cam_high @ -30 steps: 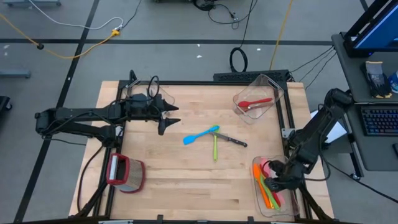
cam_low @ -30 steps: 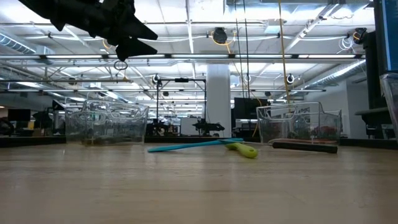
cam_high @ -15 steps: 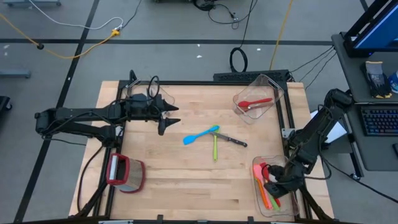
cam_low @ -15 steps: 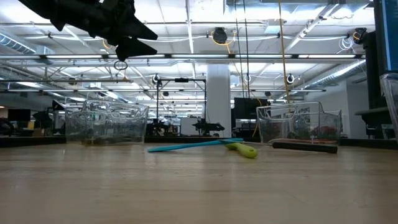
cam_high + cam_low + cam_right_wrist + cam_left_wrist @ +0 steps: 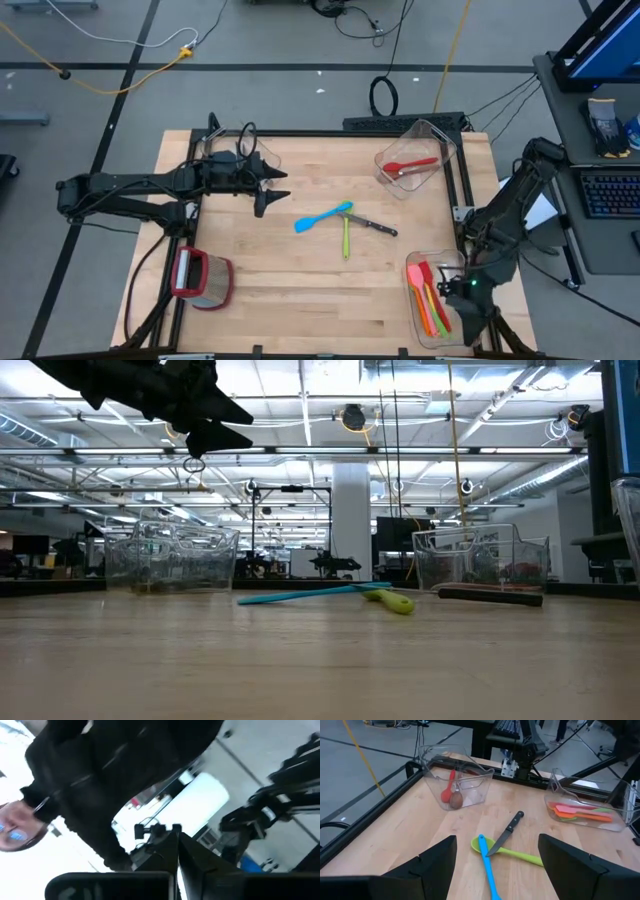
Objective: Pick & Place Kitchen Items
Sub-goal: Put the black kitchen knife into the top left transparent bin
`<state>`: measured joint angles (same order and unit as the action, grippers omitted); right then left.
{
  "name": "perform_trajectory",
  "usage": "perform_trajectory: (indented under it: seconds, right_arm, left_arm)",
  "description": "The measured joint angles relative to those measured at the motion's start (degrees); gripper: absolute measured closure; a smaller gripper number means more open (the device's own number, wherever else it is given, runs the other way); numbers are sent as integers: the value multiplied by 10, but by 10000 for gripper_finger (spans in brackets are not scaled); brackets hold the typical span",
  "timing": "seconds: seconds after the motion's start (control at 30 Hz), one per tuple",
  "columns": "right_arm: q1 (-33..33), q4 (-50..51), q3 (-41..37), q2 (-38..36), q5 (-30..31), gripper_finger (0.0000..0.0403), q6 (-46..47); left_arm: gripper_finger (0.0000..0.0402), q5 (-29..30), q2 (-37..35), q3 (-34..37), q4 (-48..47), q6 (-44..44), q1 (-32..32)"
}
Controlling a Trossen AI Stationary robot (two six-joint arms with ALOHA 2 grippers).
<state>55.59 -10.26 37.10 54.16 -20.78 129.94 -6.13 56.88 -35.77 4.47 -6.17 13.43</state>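
1. Right end effector: clenched on nothing, by the outer wall of the near-right bin. That bin holds orange, red, pink and green utensils.
2. Left end effector: fingers spread wide, empty, raised above the bench on its left side, facing the loose items.
3. Loose items, mid-bench: blue spatula, green spoon and black-handled knife, bunched together; the knife lies across the green spoon's bowl, the spatula handle touches it.
4. Far-right bin: red spoon inside.
5. Red-rimmed container: near-left, apart.
6. Handling note, judged: take the knife first, since it lies on top; grip the black handle crosswise, descend straight, lift clear before travelling so the neighbours stay put.
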Motion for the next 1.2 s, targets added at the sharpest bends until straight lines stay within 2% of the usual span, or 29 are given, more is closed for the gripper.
perform_trajectory:
  seconds: [0.1, 0.17, 0.37, 0.53, 0.83, 1.2]
  right_arm:
    - [-1, -13, 0, -17, 8, 399, -5]
    - [-5, -17, 0, -30, 41, 401, -40]
    - [-36, -18, 0, -61, 195, 402, -261]
    - [-69, -18, 0, -72, 253, 402, -436]
    - [-159, 12, 0, -72, 255, 402, -681]
    - [-333, 85, 0, -72, 255, 403, -910]
  left_arm:
    - [117, 0, 0, 0, 0, 0, 0]
    - [117, 0, 0, 0, 0, -2, 0]
    - [117, 0, 0, 0, 0, -2, 0]
    - [117, 0, 0, 0, 0, -16, 0]
    - [117, 1, 0, 0, -1, -30, 0]
    - [117, 1, 0, 0, -1, -51, 0]
